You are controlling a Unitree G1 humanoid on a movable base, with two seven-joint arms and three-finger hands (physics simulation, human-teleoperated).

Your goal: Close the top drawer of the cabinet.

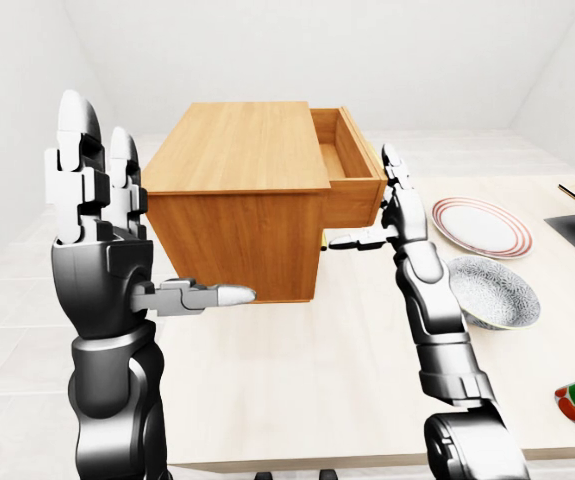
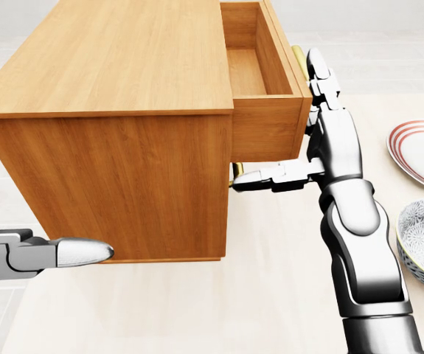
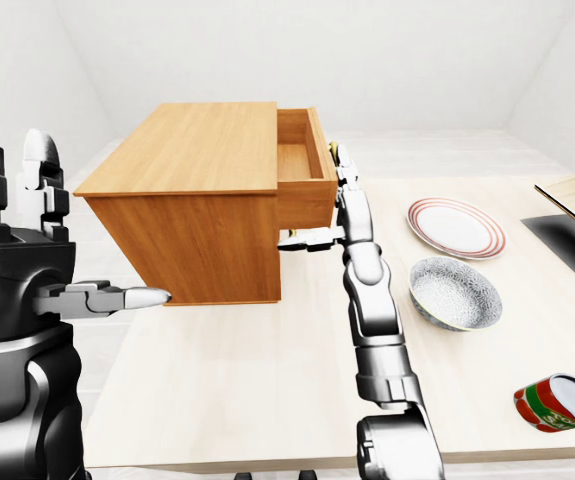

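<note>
Wooden top drawer [image 2: 265,81] stood open; the right hand [image 2: 322,140], fingers [image 2: 321,77] spread and empty, met its face, poised to push.

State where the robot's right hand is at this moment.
In the head view, the right hand stands open at the right face of the open top drawer, thumb reaching left beneath it.

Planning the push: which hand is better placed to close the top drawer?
Right. The right hand stands open, flat against the open top drawer's front by its handle. The left hand is raised open at the cabinet's opposite side, away from the drawer.
</note>
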